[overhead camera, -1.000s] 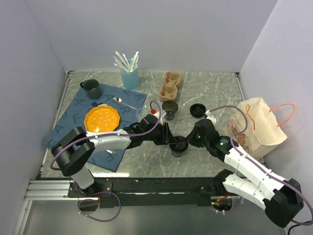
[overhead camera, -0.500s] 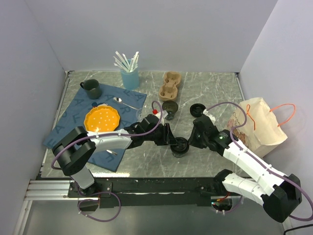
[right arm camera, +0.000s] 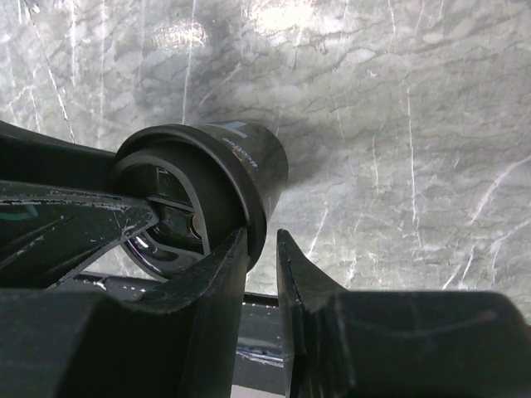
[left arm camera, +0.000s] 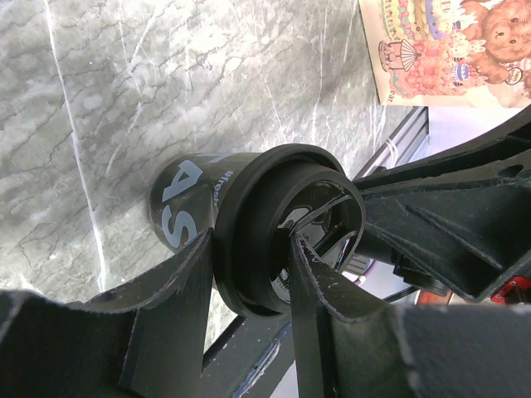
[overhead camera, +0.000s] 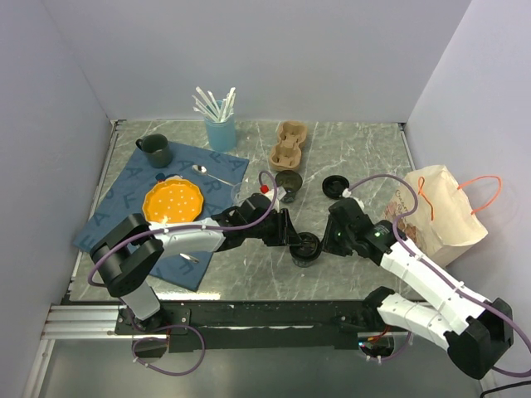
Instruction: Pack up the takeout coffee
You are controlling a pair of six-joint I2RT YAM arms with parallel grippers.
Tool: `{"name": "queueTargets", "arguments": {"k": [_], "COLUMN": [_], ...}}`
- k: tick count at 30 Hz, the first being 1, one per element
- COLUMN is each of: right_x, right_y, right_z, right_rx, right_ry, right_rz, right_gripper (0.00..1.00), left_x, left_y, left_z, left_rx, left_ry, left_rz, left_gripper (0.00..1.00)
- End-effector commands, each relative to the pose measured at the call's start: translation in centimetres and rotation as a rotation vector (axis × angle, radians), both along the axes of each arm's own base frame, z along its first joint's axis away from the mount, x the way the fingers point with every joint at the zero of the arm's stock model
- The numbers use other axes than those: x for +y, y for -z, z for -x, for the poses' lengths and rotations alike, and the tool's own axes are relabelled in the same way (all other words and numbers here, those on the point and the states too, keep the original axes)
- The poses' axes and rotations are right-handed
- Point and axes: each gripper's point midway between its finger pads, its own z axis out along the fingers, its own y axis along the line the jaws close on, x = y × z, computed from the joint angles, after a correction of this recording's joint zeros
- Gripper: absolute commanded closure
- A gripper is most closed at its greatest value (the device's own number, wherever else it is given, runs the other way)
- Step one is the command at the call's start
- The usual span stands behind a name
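One black cup (overhead camera: 304, 247) with white lettering on its side and a black lid (left arm camera: 265, 240) sits at the near middle of the bench (overhead camera: 365, 149), between the two arms; we cannot tell whether its base rests on the marble or hangs just above it. Our left end effector (left arm camera: 250, 245) is clamped on the cup at the top, one finger against the outside of the lid's rim and the other across the lid's sunken top. Our right end effector (right arm camera: 261, 239) comes in from the opposite side with its fingers only narrowly parted; the tips meet the lid's edge, and we see its rim between them. Beyond the cup, toward the back, a loose black lid (overhead camera: 335, 186) lies flat on the bench. To the right, a paper bag (overhead camera: 444, 220) with orange handles stands well apart from the cup. Farther back a cardboard carrier (overhead camera: 289, 143) lies near a blue tumbler (overhead camera: 220, 131) of white straws. At the left, a blue mat (overhead camera: 124, 207) carries an orange plate (overhead camera: 173, 200), a spoon (overhead camera: 211, 174) and a dark mug (overhead camera: 156, 150).
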Motion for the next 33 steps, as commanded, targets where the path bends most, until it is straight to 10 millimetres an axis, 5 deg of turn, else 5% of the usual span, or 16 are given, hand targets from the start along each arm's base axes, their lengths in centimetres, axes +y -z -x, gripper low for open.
{"name": "queueTargets", "arguments": {"k": [1,8,19,21,25,33], "right_x": [1.0,-0.8,-2.8,-2.5,-1.5,-1.5], "right_y": [1.2,3.7,6.2,5.3,0.1,-2.9], "right_z": [2.6,4.0,5.8,5.3,2.6,0.2], "right_rx": [0.11,0.178,0.242,0.219,0.076,0.004], "right_ry": [-0.046,0.024,0.088,0.07,0.059,0.062], "right_rz": [-0.06,-0.001,0.071,0.059,0.007,0.026], "right_gripper": [0.71,0.83,0.83,0.8,0.74,0.76], "left_x": [10.1,10.5,10.8,10.8,11.0,11.0], "left_y": [13.4,13.8,14.2,14.3,14.4,14.4], "left_z": [5.4,5.7,5.7,5.8,5.8,5.7], "left_rx": [0.215,0.223,0.224,0.227,0.229,0.219], "left_ry": [-0.001,0.008,0.013,0.014,0.008,0.007], "left_rz": [-0.55,-0.572,-0.586,-0.59,-0.595,-0.599], "left_gripper": [0.58,0.58,0.59,0.59,0.59,0.59]}}
